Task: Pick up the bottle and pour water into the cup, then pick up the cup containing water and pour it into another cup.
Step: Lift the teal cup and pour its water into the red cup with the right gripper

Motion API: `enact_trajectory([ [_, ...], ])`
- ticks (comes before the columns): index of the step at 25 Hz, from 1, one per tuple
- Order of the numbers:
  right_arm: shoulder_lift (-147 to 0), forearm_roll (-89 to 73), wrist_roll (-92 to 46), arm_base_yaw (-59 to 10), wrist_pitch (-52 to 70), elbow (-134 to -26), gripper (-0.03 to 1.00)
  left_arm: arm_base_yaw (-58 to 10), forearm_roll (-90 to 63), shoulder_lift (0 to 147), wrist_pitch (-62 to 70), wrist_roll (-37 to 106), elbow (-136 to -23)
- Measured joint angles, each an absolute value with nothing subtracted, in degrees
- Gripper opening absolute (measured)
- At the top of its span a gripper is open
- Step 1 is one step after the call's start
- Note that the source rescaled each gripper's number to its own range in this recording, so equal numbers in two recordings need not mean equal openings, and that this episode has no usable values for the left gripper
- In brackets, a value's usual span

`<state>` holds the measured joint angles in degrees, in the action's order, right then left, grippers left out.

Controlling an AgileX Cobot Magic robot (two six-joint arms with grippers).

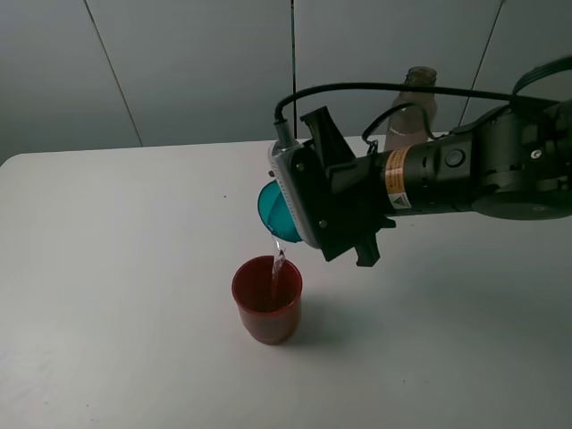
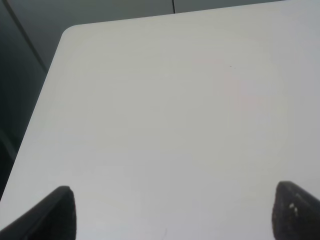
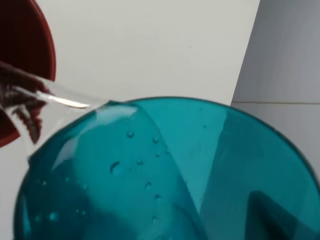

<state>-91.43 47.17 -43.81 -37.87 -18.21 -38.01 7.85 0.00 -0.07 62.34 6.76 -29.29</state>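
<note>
R claw [image 1: 284, 213] pinching teal cup [image 1: 271, 209], tipped sideways above red cup [image 1: 267, 299] w/ water [image 1: 278, 259] streaming in.

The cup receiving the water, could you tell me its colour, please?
Dark red, clearest in the exterior high view.

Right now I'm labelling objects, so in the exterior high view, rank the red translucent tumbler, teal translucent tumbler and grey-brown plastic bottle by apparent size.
1. Red translucent tumbler, fully visible.
2. Grey-brown plastic bottle, partly hidden behind the arm, so unsure.
3. Teal translucent tumbler, mostly hidden by the right gripper.
</note>
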Motion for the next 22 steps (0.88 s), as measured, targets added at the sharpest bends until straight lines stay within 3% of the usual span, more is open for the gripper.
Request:
enact_trajectory([
  [22,-93.49,47.05,-48.51,-38.2,-19.77,-40.73,0.06,7.85,0.0,-0.07,62.34,6.76,-29.29],
])
